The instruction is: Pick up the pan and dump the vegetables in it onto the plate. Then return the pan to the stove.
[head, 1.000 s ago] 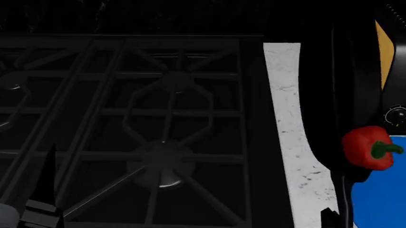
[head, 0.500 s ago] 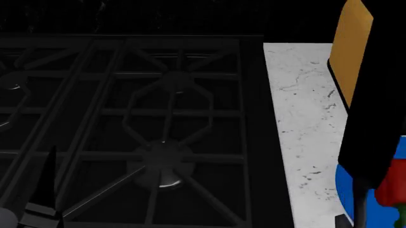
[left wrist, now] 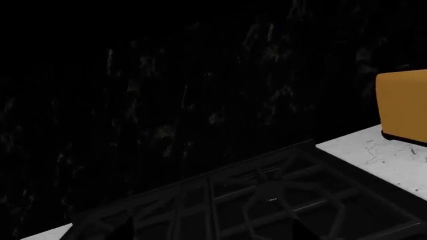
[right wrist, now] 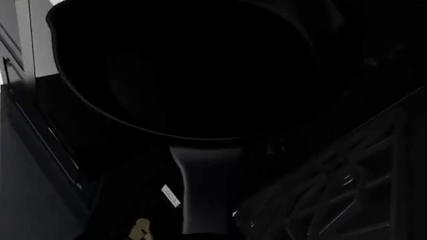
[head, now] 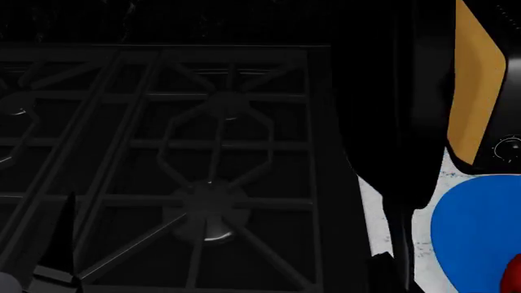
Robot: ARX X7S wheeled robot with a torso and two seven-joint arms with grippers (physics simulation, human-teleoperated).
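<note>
Now our right end effector [right wrist: 200, 225] grips the round matte-black pan [right wrist: 187, 70] by its handle; beside it lies the flat bright-blue plate [head: 476, 232]; our left end effector's state we cannot tell.

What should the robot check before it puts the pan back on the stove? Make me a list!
1. Pepper out of the pan: ok. The pan looks empty from the right wrist view, and a red bit of the pepper sits at the plate's edge.
2. Pan held: likely ok. Its handle runs toward the right wrist camera, but the right claw itself is hidden: cannot tell.
3. Burner free on the stove: ok, bare grates.
4. Left claw out of the way: cannot tell, not seen.
5. Pan level: not ok, still tipped on edge beside the orange appliance.
</note>
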